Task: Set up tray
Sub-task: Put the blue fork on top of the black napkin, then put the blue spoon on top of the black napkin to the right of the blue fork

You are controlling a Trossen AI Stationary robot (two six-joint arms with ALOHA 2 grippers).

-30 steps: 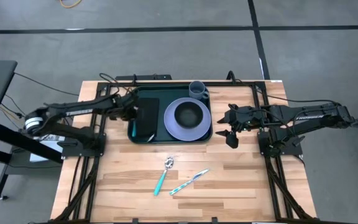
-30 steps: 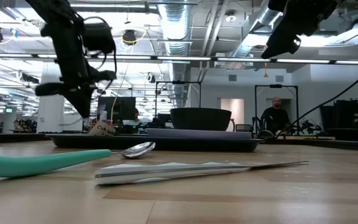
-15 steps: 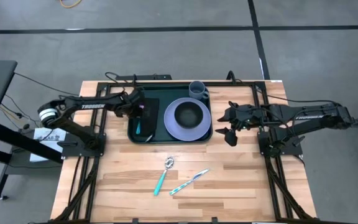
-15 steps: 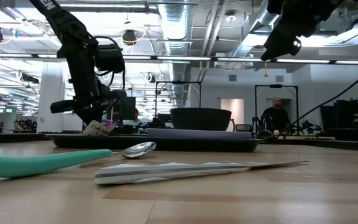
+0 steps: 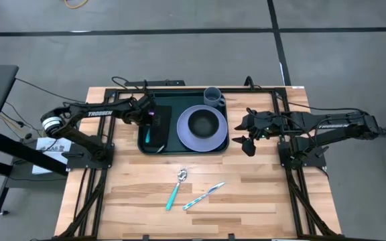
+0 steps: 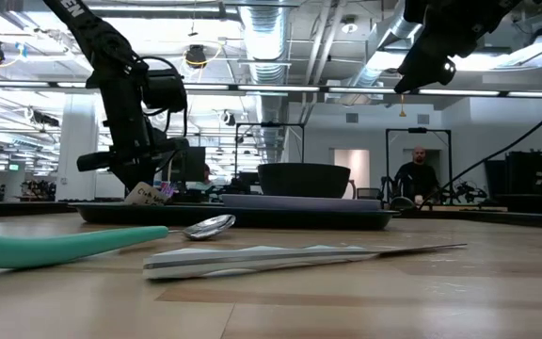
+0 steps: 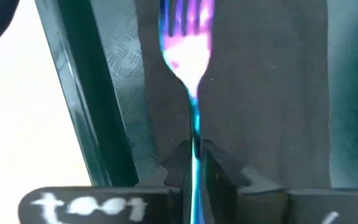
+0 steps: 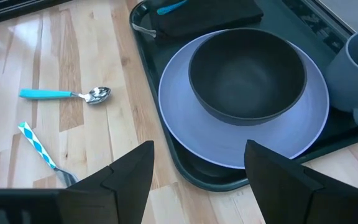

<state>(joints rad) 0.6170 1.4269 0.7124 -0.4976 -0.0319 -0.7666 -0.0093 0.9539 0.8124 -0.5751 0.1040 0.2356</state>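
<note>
While the left gripper (image 5: 151, 118) starts to open its jaws around the fork (image 7: 189, 62) over the black napkin (image 7: 260, 93), the tray (image 5: 169, 148) sits in the upper centre of the wooden surface (image 5: 260, 194). On the tray, right of the napkin, stand a lilac plate (image 5: 183, 134), a dark bowl (image 5: 204, 122) and a cup (image 5: 212, 96). Right of the tray, the right gripper (image 5: 244, 132) hovers with jaws apart. Lower centre lie a spoon (image 5: 177, 187) and a knife (image 5: 203, 196), well apart from the tray.

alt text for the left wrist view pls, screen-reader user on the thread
The left gripper is starting to open around a fork's thin handle, tines pointing away over a black napkin. The napkin lies in the dark green tray, with pale wooden table beyond its rim.
</note>
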